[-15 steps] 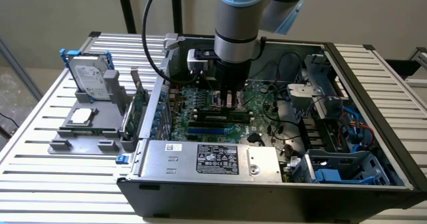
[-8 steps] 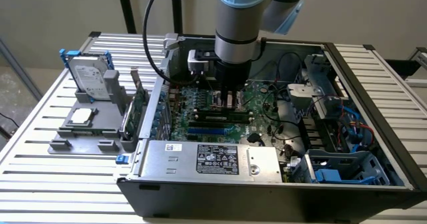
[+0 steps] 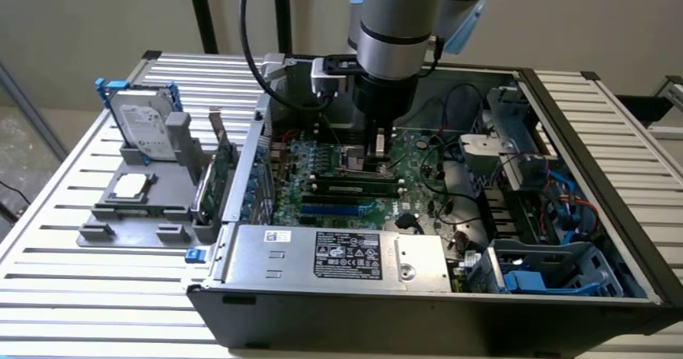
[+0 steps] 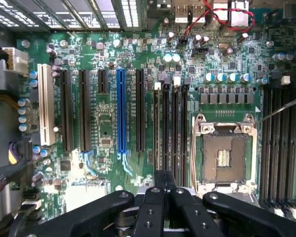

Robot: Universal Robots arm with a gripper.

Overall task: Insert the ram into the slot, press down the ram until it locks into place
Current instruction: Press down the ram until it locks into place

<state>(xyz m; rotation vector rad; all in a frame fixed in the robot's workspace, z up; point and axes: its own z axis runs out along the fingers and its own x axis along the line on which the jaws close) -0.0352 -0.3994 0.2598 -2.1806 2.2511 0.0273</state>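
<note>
Green ram [image 3: 353, 185]: it runs lengthwise along a black slot [image 3: 316, 189] mid-board, inside the open case [image 3: 597, 215]. You can't tell from here whether the end latches have closed on it.

Your gripper [image 3: 376, 161] is down inside the case. Its tips are right at the ram's top edge, toward the end on the exterior view's right. Whether they actually touch isn't clear.

In the wrist view the gripper [image 4: 165, 178] has its fingers [image 4: 155, 202] drawn together with no real gap. The tips are over one end of the bank of parallel black slots. The silver socket [image 4: 224, 153] lies just beside that bank. The blue slot [image 4: 120, 113] sits on the bank's other side, apart from it.

The power supply [image 3: 331, 255], a silver box, runs along the case's near edge.

The case stands on a slatted metal table [image 3: 64, 295], toward the edge on the exterior view's right. A grey tray [image 3: 123, 215] sits near the opposite edge. On it are a hard drive [image 3: 144, 123] standing upright, a loose processor [image 3: 130, 185] lying flat, and a green card [image 3: 219, 175] on edge beside the case wall.
</note>
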